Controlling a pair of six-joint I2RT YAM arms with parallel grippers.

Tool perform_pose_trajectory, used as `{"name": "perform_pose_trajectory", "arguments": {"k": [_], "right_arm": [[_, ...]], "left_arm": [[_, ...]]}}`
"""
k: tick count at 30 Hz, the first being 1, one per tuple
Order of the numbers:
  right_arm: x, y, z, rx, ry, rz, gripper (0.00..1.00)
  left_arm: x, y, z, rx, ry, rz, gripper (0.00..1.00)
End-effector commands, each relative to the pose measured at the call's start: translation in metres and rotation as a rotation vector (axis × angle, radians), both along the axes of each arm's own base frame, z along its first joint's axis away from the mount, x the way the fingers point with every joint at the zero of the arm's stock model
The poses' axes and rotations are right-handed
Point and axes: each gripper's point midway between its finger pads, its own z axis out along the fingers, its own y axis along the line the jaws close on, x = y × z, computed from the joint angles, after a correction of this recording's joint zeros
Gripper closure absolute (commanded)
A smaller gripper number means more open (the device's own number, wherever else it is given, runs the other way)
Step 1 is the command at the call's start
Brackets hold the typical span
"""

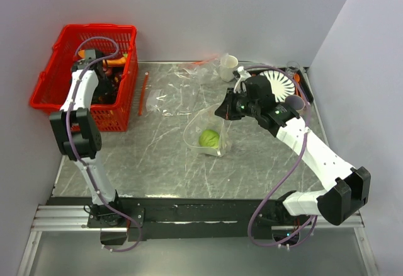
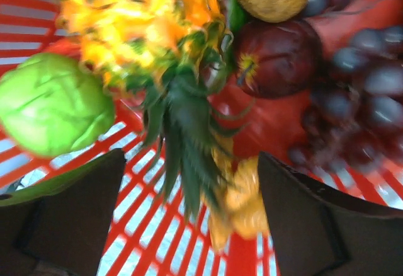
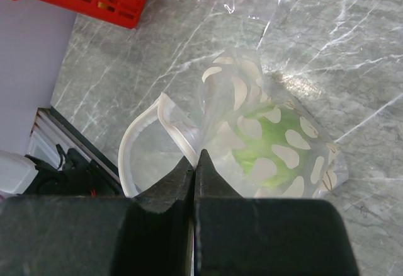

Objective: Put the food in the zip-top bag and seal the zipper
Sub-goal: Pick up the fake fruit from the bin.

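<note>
The zip-top bag (image 1: pixel 194 133) lies near the middle of the table (image 1: pixel 157 169), crinkled and see-through, and 1 round light-green fruit (image 1: pixel 209 139) sits inside it. In the right wrist view we see that fruit (image 3: pixel 264 147) through the spotted plastic, and the zipper (image 3: pixel 133 143) curls as a pale loop at the gaping mouth. The right gripper (image 3: pixel 195 162) is clamped on the bag's mouth edge, its 2 fingers pressed together with the plastic between them. From above, this gripper (image 1: pixel 225 111) meets the bag at its far right corner. The left gripper (image 2: pixel 189 162) hangs inside the red basket (image 1: pixel 55 93) at the far left, with its fingers (image 2: pixel 94 207) spread wide and grasping nothing. Beneath it we see a dark-green leafy tuft (image 2: pixel 179 125) on a yellow-orange body (image 2: pixel 126 11), a second light-green piece (image 2: pixel 50 103) to the left, and a dark red-purple piece (image 2: pixel 277 55) beside a grape bunch (image 2: pixel 365 87). Between basket and bag lies another clear bag (image 1: pixel 167 99) with an orange-red strip (image 1: pixel 143 90). A white cup (image 1: pixel 228 68) and a white plate (image 1: pixel 281 82) stand at the far edge.
</note>
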Motion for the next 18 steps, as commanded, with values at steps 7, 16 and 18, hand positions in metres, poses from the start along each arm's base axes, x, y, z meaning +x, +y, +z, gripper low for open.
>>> {"name": "perform_pose_trajectory", "arguments": {"k": [7,16,18], "right_arm": [[0.002,-0.001,0.009,0.035,-0.054,-0.006,1.0],[0.004,-0.005,0.013,0.032,-0.073,-0.027,1.0],[0.004,-0.004,0.011,0.03,-0.067,-0.024,1.0]], "left_arm": [[-0.004,0.025,0.014,0.124,0.03,0.08,0.99],[-0.021,-0.004,0.16,0.066,-0.461,-0.036,0.99],[-0.027,-0.013,0.185,0.041,-0.525,-0.067,0.99]]}}
